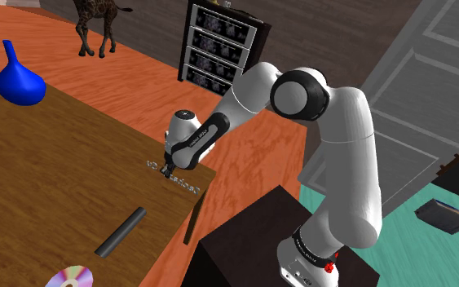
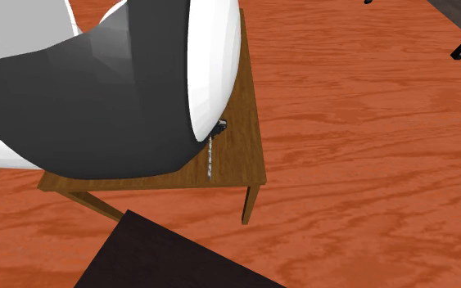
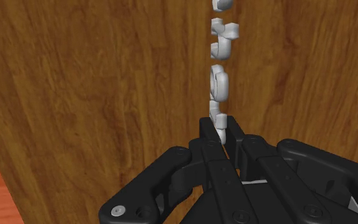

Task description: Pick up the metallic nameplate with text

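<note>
Black tool (image 3: 220,125) clenched partway along the grey nameplate (image 3: 219,79) lying on the wooden worktop (image 3: 95,95), letters unreadable; shoulder view adds a blue vase (image 1: 17,81) and disc (image 1: 68,279).

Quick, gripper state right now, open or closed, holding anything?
Gripper: closed partway along the grey lettered nameplate on the wooden table.

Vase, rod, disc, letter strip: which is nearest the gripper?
The pale letter strip at the table edge: the gripper clasps it partway along. The blue vase, dark rod and disc lie well away.
</note>
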You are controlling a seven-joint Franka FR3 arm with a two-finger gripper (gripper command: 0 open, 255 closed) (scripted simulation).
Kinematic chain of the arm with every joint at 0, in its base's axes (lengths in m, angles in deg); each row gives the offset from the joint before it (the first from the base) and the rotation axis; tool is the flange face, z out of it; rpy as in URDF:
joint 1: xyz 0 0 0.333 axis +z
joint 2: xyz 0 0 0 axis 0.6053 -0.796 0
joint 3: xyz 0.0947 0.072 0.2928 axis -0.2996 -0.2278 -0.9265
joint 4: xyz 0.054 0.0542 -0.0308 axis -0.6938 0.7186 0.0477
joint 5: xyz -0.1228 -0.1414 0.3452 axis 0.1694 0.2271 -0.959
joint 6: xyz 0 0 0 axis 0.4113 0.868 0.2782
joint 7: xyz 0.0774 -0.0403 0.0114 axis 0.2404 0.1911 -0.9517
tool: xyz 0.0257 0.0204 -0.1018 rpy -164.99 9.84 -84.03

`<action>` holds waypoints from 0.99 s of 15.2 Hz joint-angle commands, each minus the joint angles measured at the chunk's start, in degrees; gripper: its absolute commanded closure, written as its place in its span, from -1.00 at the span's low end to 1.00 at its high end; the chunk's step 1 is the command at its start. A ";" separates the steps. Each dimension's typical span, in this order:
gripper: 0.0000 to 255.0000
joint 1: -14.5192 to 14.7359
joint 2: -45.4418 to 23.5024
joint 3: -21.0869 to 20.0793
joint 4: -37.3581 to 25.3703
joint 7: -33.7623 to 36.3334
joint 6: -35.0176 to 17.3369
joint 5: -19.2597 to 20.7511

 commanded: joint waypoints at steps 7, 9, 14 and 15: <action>1.00 -0.25 2.18 -0.33 0.77 -0.20 1.42 -0.22; 1.00 -0.43 3.63 -0.55 1.24 -0.36 2.40 -0.38; 1.00 -0.85 7.15 -1.11 2.21 -0.77 4.96 -0.84; 1.00 -0.94 7.83 -1.22 2.36 -0.86 5.49 -0.95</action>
